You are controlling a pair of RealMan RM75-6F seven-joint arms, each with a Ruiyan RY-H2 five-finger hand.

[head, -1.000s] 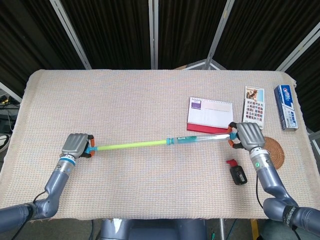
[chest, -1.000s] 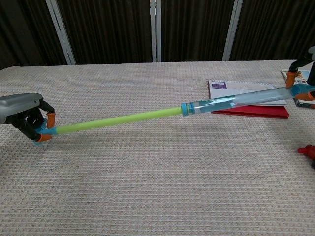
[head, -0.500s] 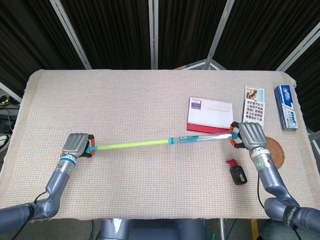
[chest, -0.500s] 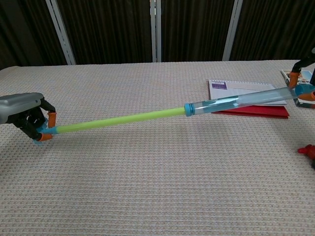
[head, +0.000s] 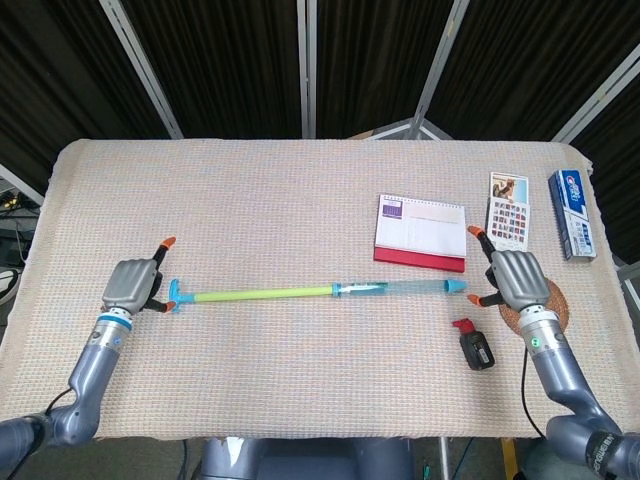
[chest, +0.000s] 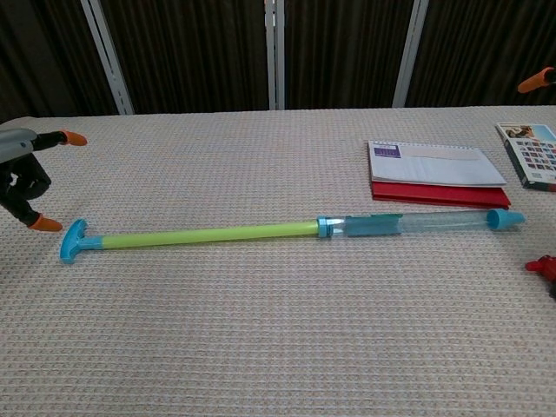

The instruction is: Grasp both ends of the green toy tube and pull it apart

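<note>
The green toy tube (head: pixel 300 292), light, stiff and slick-looking, lies extended on the desk (head: pixel 250 200) between released fingers of the left hand (head: pixel 132 285) and right hand (head: pixel 515 279), best gripped by its ends.

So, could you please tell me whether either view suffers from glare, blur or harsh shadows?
Head view: even light, sharp; the green toy tube casts only a faint shadow. Chest view: sharp too, no glare on the tube's clear section; the right robot hand is mostly cropped at the frame edge.
</note>
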